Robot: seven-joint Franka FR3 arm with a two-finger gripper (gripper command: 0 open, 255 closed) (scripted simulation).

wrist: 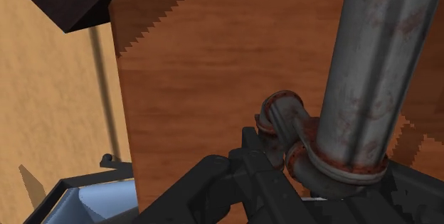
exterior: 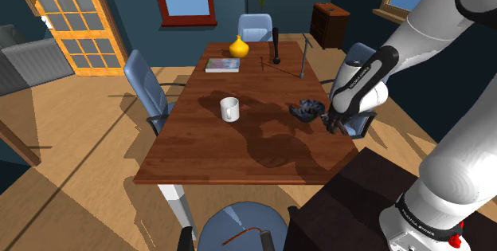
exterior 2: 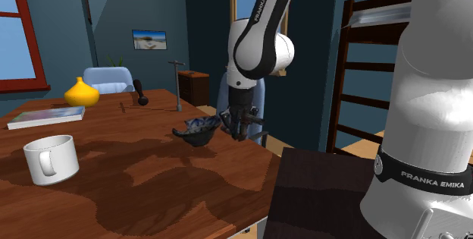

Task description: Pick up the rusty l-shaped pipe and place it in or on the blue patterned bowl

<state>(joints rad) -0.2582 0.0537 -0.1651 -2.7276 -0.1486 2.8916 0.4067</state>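
Observation:
A grey pipe [wrist: 363, 80] with rust patches and a rusty elbow [wrist: 283, 119] runs out from between my black fingers [wrist: 213, 187], which clasp it at its flanged end. My gripper [wrist: 313, 195] is shut on it above the wooden table [wrist: 213, 80]. In the shoulder view the gripper [exterior: 333, 126] hangs low at the table's right edge, just right of the dark blue patterned bowl [exterior: 307, 110]. In the second exterior view the gripper [exterior 2: 239, 129] is right beside the bowl [exterior 2: 195, 132], with its tips about level with the rim.
A white mug [exterior: 230, 109] stands mid-table. At the far end are a book [exterior: 222, 64], a yellow vase [exterior: 239, 47], a black upright object [exterior: 275, 45] and a thin metal stand [exterior: 305, 58]. Blue chairs [exterior: 147, 82] surround the table. My dark stand [exterior: 342, 209] is close by.

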